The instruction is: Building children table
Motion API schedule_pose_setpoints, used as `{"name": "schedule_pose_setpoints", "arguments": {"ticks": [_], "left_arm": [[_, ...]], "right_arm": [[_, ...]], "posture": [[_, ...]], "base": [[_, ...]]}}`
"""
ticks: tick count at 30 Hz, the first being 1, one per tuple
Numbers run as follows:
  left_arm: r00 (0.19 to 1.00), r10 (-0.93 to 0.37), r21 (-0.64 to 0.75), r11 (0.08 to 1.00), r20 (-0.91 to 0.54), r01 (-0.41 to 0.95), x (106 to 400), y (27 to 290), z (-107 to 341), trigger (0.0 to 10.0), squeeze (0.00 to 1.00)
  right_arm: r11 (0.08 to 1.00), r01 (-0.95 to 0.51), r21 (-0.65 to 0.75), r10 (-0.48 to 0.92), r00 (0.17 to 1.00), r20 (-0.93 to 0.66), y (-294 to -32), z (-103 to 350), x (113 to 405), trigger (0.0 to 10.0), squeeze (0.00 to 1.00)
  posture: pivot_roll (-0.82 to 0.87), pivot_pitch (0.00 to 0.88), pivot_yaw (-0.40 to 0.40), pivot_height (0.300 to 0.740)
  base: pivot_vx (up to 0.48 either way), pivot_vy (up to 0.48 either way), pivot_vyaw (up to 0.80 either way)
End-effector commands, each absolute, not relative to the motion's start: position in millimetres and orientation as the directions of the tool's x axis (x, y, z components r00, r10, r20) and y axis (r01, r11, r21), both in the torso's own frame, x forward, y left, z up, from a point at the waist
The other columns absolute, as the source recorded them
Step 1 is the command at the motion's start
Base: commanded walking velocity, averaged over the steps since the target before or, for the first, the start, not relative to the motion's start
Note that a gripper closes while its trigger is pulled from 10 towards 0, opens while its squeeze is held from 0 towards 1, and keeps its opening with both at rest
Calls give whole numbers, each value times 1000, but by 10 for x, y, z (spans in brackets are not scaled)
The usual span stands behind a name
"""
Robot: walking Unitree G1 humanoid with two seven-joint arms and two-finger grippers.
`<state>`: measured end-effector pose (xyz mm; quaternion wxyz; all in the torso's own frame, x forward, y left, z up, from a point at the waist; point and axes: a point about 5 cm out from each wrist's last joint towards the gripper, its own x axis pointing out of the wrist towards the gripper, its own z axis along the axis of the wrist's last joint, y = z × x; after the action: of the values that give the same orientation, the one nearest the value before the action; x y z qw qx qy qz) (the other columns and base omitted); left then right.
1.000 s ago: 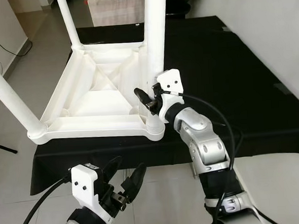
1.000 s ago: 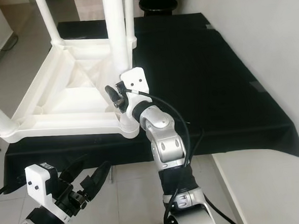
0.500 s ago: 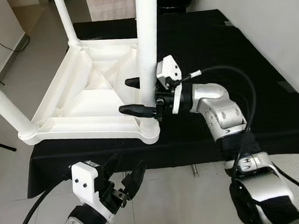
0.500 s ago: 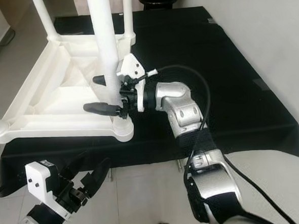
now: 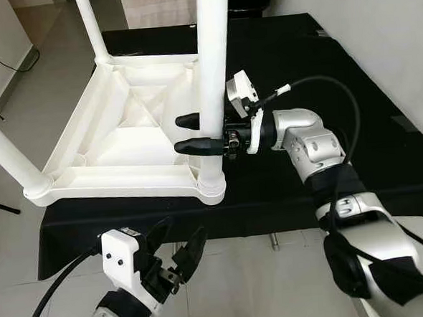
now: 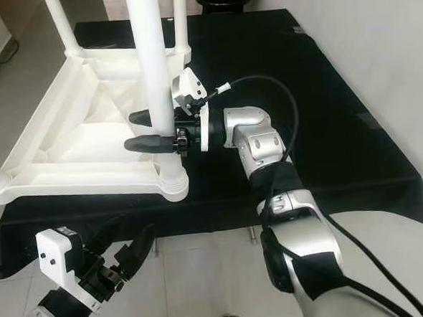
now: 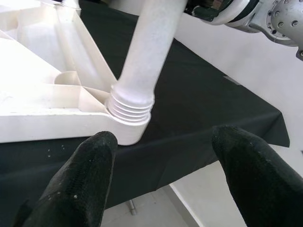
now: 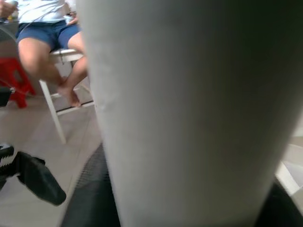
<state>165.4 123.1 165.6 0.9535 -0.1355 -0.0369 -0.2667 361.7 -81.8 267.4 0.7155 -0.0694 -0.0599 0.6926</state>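
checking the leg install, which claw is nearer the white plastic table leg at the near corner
Right. The right claw straddles the round white plastic table leg, one finger on each side, above its threaded base. The left claw is held open in front of the black-covered table's edge, apart from it.

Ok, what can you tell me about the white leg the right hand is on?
The white leg is a smooth, round plastic-looking tube standing upright in the near corner socket of the upturned white table, threads showing at its base. The right hand straddles it low down, one black finger on either side. The table rests on a black cloth.
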Motion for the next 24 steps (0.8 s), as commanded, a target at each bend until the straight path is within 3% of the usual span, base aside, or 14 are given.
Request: {"name": "schedule_pose_setpoints", "arguments": {"ticks": [1,4,7,9,11,12,13,14,15,17,24], "left_arm": [[860,-492,-253,822,138,510,1650,1233,1621,10000,0],[860,-491,-254,822,138,510,1653,1231,1617,10000,0],[861,-490,-253,822,141,509,1649,1231,1621,10000,0],[861,-489,-253,823,141,509,1647,1232,1623,10000,0],[862,-487,-252,824,142,507,1641,1243,1630,10000,0],[862,-487,-252,824,142,507,1641,1243,1630,10000,0],[863,-486,-251,825,142,506,1638,1251,1632,10000,0],[863,-486,-251,825,142,506,1638,1251,1632,10000,0],[863,-484,-250,827,141,504,1644,1266,1636,10000,0],[863,-486,-249,826,140,505,1648,1268,1633,10000,0],[861,-489,-248,824,141,509,1682,1270,1618,10000,0]], "right_arm": [[-10,-982,-186,1000,-8,-14,-791,2668,3601,0,0],[34,-980,-197,999,37,-8,-829,2658,3632,0,0],[307,-931,-195,951,310,16,-932,2550,3719,0,0],[348,-918,-191,936,351,20,-950,2529,3727,0,0],[616,-773,-150,782,623,-3,-938,2282,3681,0,0],[616,-773,-150,782,623,-3,-938,2282,3681,0,0],[801,-572,-178,575,817,-43,-1002,2139,3667,0,0],[801,-572,-178,575,817,-43,-1002,2139,3667,0,0],[871,-473,-134,462,880,-107,-813,1851,3251,0,0],[870,-483,-100,473,874,-109,-726,1819,3141,0,0],[859,-506,-75,499,862,-89,-565,1858,3201,0,0]], "posture": [[32,163,-34,740],[30,163,-35,740],[40,173,-44,740],[40,173,-44,740],[58,182,-48,740],[58,182,-48,740],[57,183,-47,740],[57,183,-47,740],[46,186,-32,740],[40,186,-34,740],[38,161,-35,740]], "base": [[0,0,0],[0,0,0],[0,0,0],[0,0,0],[0,0,0],[0,0,0],[0,0,0],[0,0,0],[0,0,0],[0,0,0],[0,0,0]]}}
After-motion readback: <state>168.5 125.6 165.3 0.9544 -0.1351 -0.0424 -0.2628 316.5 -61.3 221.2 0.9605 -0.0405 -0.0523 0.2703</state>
